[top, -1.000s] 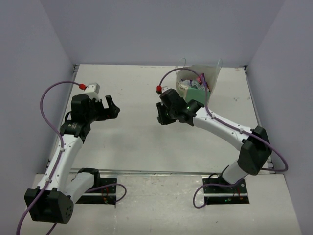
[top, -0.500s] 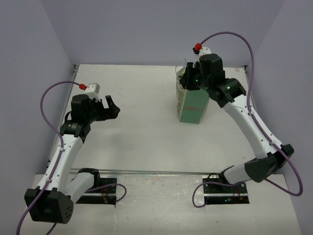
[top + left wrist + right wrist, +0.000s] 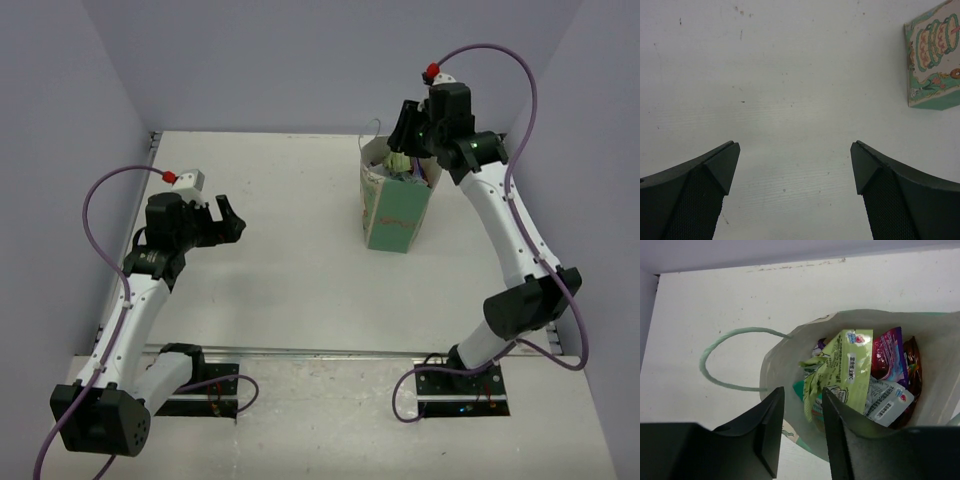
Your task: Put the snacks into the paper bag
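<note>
The mint-green paper bag (image 3: 395, 212) stands upright at the far right of the table. It holds several snacks: a light green packet (image 3: 845, 367) on top, with purple (image 3: 888, 356), silver (image 3: 885, 402) and dark red (image 3: 913, 365) packets beside it. My right gripper (image 3: 406, 135) hovers just above the bag's mouth; in its wrist view the right gripper (image 3: 799, 407) has its jaws slightly apart and empty over the light green packet in the bag. My left gripper (image 3: 228, 218) is wide open and empty over bare table; the bag's side (image 3: 935, 60) shows in its wrist view.
The bag's thin handle (image 3: 715, 362) loops out over the table toward the back wall. Grey enclosure walls stand close behind and to the right of the bag. The tabletop (image 3: 290, 250) between the arms is white.
My right arm swung from the table's middle up to the bag, then rose a little above its mouth. The green packet now lies on top in the bag. The left arm has not moved.
</note>
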Controlling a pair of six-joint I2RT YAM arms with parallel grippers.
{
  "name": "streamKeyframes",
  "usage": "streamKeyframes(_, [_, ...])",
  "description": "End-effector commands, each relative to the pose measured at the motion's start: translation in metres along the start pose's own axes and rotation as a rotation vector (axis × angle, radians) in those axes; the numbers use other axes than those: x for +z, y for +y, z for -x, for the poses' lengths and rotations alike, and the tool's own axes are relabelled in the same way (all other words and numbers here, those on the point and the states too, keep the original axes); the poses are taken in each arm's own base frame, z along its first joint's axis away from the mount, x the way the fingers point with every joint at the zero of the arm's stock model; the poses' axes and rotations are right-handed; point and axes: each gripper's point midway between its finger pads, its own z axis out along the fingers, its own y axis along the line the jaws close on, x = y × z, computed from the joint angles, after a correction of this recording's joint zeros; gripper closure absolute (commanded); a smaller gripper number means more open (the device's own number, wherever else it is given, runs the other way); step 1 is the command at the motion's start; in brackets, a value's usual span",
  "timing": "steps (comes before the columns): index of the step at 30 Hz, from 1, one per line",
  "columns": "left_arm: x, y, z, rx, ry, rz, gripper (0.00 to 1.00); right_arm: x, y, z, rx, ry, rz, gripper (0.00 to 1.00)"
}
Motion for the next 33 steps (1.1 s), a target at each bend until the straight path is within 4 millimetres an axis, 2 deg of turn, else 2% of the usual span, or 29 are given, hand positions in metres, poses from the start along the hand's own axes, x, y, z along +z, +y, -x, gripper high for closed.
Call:
streamKeyframes(1, [0.001,-0.003,0.01,0.039,-0.036,-0.016,0.0,-0.003,-0.007,0.014,0.004,-0.041,-0.043,0.57])
streamKeyframes(4, [0.002,-0.003,0.009,0.039,-0.032,-0.018,0.0,-0.005,-0.009,0.017,0.005,-0.055,-0.05,0.57])
streamKeyframes(6, [0.002,-0.003,0.009,0.038,-0.03,-0.019,0.0,-0.005,-0.009,0.016,0.005,-0.056,-0.046,0.5])
streamKeyframes(7, [0.002,-0.003,0.009,0.038,-0.029,-0.019,0.0,-0.008,-0.008,0.017,0.006,-0.064,-0.042,0.4])
streamKeyframes(9, [0.002,-0.003,0.008,0.038,-0.028,-0.021,0.0,-0.01,-0.007,0.017,0.01,-0.074,-0.034,0.33])
streamKeyframes(10, [0.002,-0.004,0.009,0.039,-0.031,-0.021,0.0,-0.012,-0.006,0.018,0.012,-0.08,-0.025,0.26])
streamKeyframes(11, [0.003,-0.004,0.008,0.038,-0.027,-0.022,0.0,-0.018,-0.004,0.019,0.015,-0.099,-0.011,0.09])
streamKeyframes(13, [0.003,-0.004,0.008,0.037,-0.025,-0.023,0.0,-0.027,0.001,0.021,0.017,-0.122,0.02,0.01])
streamKeyframes(19, [0.003,-0.006,0.009,0.038,-0.024,-0.037,0.0,-0.079,0.011,0.032,0.04,-0.274,0.114,0.01])
streamKeyframes(20, [0.002,-0.007,0.009,0.039,-0.025,-0.039,0.0,-0.077,0.008,0.025,0.049,-0.288,0.12,0.01])
streamKeyframes(21, [0.002,-0.007,0.009,0.039,-0.026,-0.041,0.0,-0.102,0.009,0.031,0.063,-0.353,0.14,0.01])
streamKeyframes(22, [0.002,-0.007,0.008,0.039,-0.024,-0.042,0.0,-0.11,0.006,0.03,0.068,-0.386,0.136,0.01])
streamKeyframes(23, [0.001,-0.008,0.009,0.04,-0.029,-0.045,0.0,-0.106,-0.001,0.019,0.074,-0.403,0.134,0.01])
streamKeyframes(24, [0.0,-0.009,0.01,0.041,-0.032,-0.047,0.0,-0.13,0.0,0.022,0.082,-0.468,0.159,0.01])
streamKeyframes(25, [0.0,-0.009,0.008,0.041,-0.03,-0.048,0.0,-0.135,-0.006,0.017,0.091,-0.493,0.148,0.01])
streamKeyframes(26, [-0.001,-0.009,0.01,0.04,-0.034,-0.049,0.0,-0.129,-0.015,0.004,0.102,-0.497,0.13,0.01])
streamKeyframes(27, [-0.002,-0.01,0.009,0.041,-0.035,-0.051,0.0,-0.135,-0.018,0.0,0.114,-0.518,0.127,0.01])
streamKeyframes(28, [-0.002,-0.01,0.01,0.041,-0.038,-0.052,0.0,-0.149,-0.025,-0.001,0.127,-0.564,0.114,0.01])
streamKeyframes(29, [-0.003,-0.011,0.011,0.042,-0.039,-0.054,0.0,-0.144,-0.033,-0.014,0.134,-0.556,0.095,0.01])
streamKeyframes(33, [-0.004,-0.012,0.01,0.043,-0.042,-0.059,0.0,-0.154,-0.048,-0.038,0.153,-0.565,0.068,0.01])
